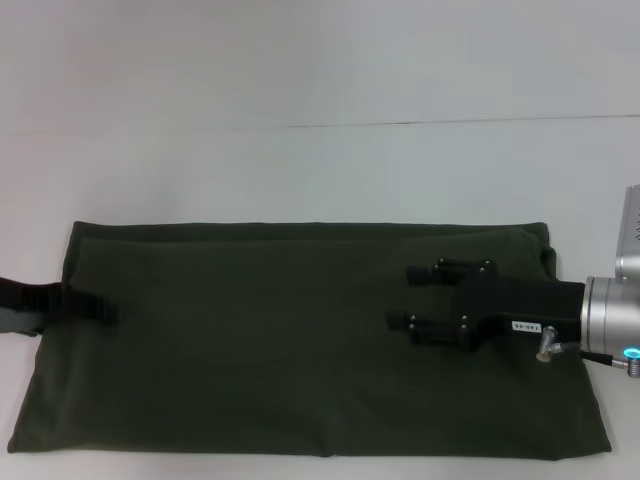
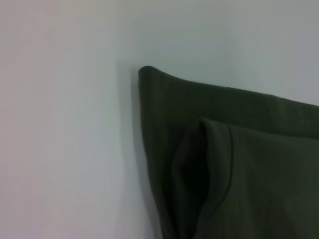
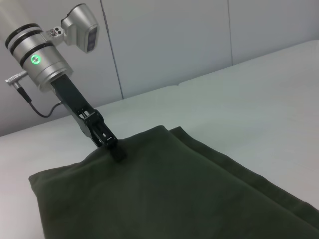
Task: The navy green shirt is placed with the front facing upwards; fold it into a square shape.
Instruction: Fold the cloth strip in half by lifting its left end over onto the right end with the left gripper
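The navy green shirt (image 1: 270, 340) lies on the white table as a long, flat folded rectangle, plain green side up, with no lettering showing. My left gripper (image 1: 105, 310) reaches in at the middle of the shirt's left edge, and its fingers are open at the cloth there. The right wrist view shows that left gripper (image 3: 117, 152) at the slightly raised shirt (image 3: 174, 199) edge. My right gripper (image 1: 400, 297) hovers over the right part of the shirt, open, with nothing between its fingers. In the left wrist view a folded corner of the shirt (image 2: 249, 174) shows layered edges.
The white table (image 1: 300, 170) stretches bare behind the shirt up to a pale wall. The shirt's front edge runs close to the lower border of the head view.
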Robot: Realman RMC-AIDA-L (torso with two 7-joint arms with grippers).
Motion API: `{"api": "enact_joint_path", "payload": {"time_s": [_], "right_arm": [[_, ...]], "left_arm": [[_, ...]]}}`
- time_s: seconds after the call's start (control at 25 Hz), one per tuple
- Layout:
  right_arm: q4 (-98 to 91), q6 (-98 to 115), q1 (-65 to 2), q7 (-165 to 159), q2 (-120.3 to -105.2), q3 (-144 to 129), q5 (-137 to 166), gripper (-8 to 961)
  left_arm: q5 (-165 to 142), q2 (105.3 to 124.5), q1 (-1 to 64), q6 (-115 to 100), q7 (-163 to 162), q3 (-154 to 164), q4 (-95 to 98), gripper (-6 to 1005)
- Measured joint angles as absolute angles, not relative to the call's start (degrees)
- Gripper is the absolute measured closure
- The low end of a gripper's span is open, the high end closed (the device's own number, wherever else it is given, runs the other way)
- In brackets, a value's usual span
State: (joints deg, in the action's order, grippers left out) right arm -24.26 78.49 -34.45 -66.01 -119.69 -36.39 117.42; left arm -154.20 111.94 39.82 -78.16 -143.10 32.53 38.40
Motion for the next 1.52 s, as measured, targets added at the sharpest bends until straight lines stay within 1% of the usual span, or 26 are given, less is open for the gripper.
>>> {"api": "enact_joint_path", "payload": {"time_s": [0.8, 1.0, 1.12, 1.52], "right_arm": [[-24.26, 78.49, -34.39, -66.01, -119.60, -36.38, 117.38, 205], [-24.26, 78.48, -34.40, -66.01, -119.60, -36.38, 117.35, 205], [-24.26, 78.48, -34.42, -66.01, -119.60, -36.38, 117.34, 205], [-24.33, 78.56, -34.45, -66.01, -119.61, -36.38, 117.30, 206]], "left_arm": [[-152.59, 111.81, 40.54, -78.47, -143.43, 32.82, 37.26, 215], [-152.49, 111.84, 40.64, -78.71, -143.27, 32.94, 37.37, 378], [-152.74, 111.86, 40.82, -78.82, -143.30, 33.08, 37.37, 622], [-152.55, 111.66, 40.88, -79.11, -143.85, 32.37, 37.34, 807]]}}
